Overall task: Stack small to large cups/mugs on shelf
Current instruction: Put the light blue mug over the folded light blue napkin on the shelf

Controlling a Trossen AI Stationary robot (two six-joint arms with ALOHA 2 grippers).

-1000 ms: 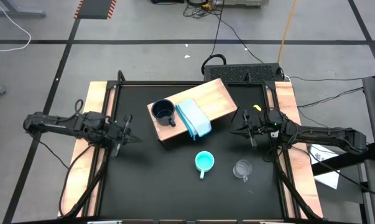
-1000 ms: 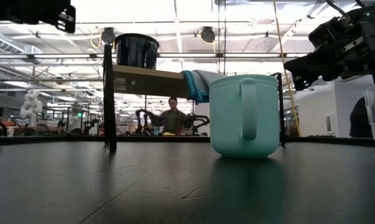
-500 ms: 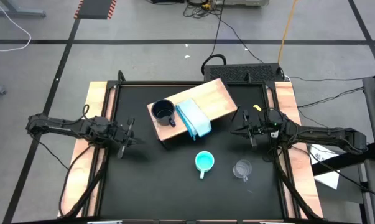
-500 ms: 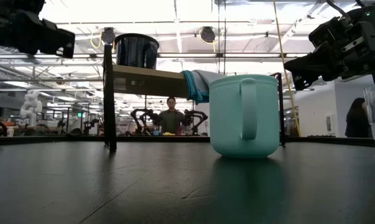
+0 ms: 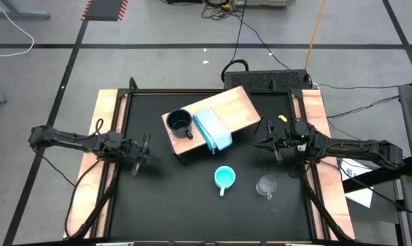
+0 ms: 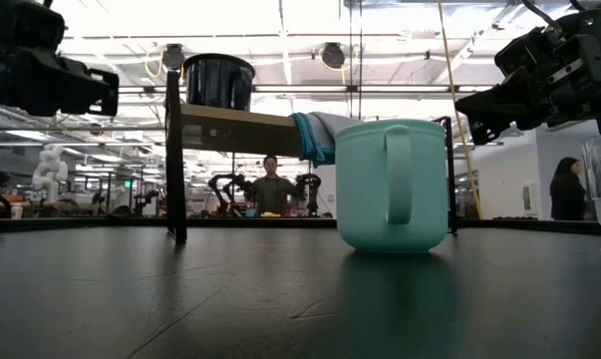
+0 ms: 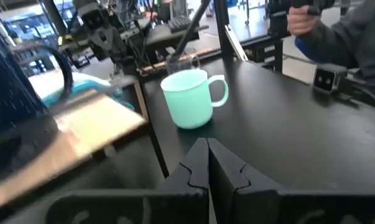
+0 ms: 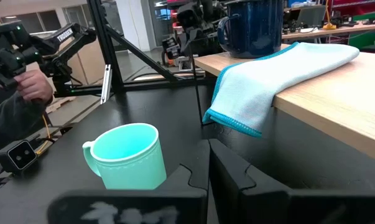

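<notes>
Left gripper: the left gripper point(image 5: 145, 149) hangs over the left part of the black table point(image 5: 192, 198), clear of the shelf; its fingers point(image 7: 207, 163) are pressed together with nothing between them.
Right gripper: the right gripper point(image 5: 260, 144) sits over the right part of the table, just off the shelf's right end, fingers point(image 8: 207, 163) likewise clenched on nothing.
Between them: the shelf point(image 5: 233, 109), a light wooden board raised on dark legs, lies at a slant across the back middle of the table.
Navy mug: the dark navy mug point(image 5: 179, 122) stands upright on the shelf's left end, handle towards the front.
Cloth: a pale blue folded cloth point(image 5: 213, 129) lies on the shelf just beside the mug and droops over the front edge.
Turquoise cup: the turquoise cup point(image 5: 224, 178) stands upright on the table in front of the shelf, well below it, handle pointing to the front.
Glass mug: the clear glass mug point(image 5: 266, 185) stands on the table to the right of the turquoise cup, near it but apart; whether its handle faces front I cannot quite make out.
Beyond the table: wooden side panels point(image 5: 318, 116) flank it, cables point(image 5: 246, 34) run over the grey floor, and people point(image 6: 271, 187) show far back in the room.
Near the table edge: a person's hand point(image 8: 33, 86) holds a dark device.
</notes>
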